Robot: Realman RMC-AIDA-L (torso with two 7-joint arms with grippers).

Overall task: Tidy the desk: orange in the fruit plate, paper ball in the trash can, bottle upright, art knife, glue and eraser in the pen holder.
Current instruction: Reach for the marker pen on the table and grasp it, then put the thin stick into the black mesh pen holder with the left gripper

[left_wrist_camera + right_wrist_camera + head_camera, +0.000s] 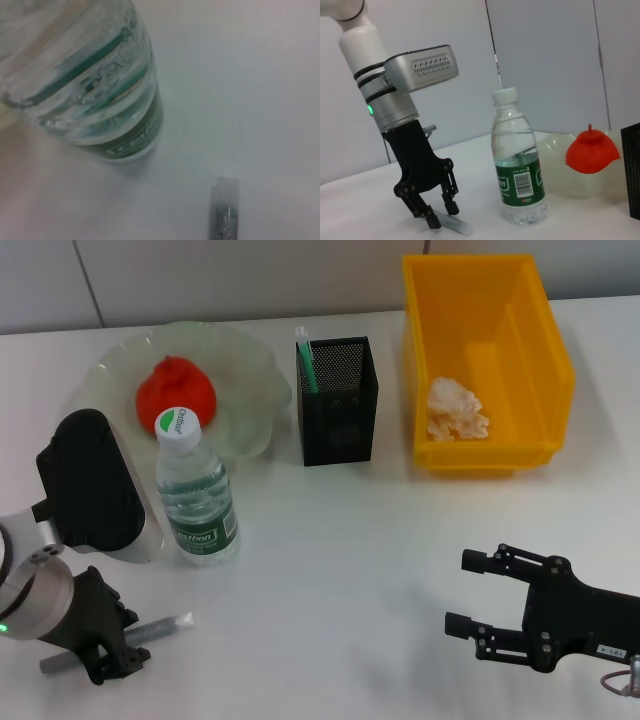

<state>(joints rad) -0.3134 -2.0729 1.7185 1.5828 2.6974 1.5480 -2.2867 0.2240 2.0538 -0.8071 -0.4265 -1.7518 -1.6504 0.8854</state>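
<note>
The art knife point(120, 640), a slim grey stick with a clear cap point(225, 210), lies flat at the front left of the table. My left gripper point(115, 660) is down over it, open, one finger on each side of the stick point(455, 226). The bottle point(197, 495) stands upright just behind it. The orange point(175, 392) rests in the pale green fruit plate point(250, 370). The paper ball point(457, 410) lies in the yellow trash can point(545, 350). A green stick, seemingly the glue point(307, 365), stands in the black mesh pen holder point(340, 405). No eraser is in view. My right gripper point(458, 592) hovers open at front right.
The bottle point(517, 165) stands close beside the left gripper point(442, 216), with the fruit plate point(555, 155) behind it. The pen holder stands between the plate and the trash can.
</note>
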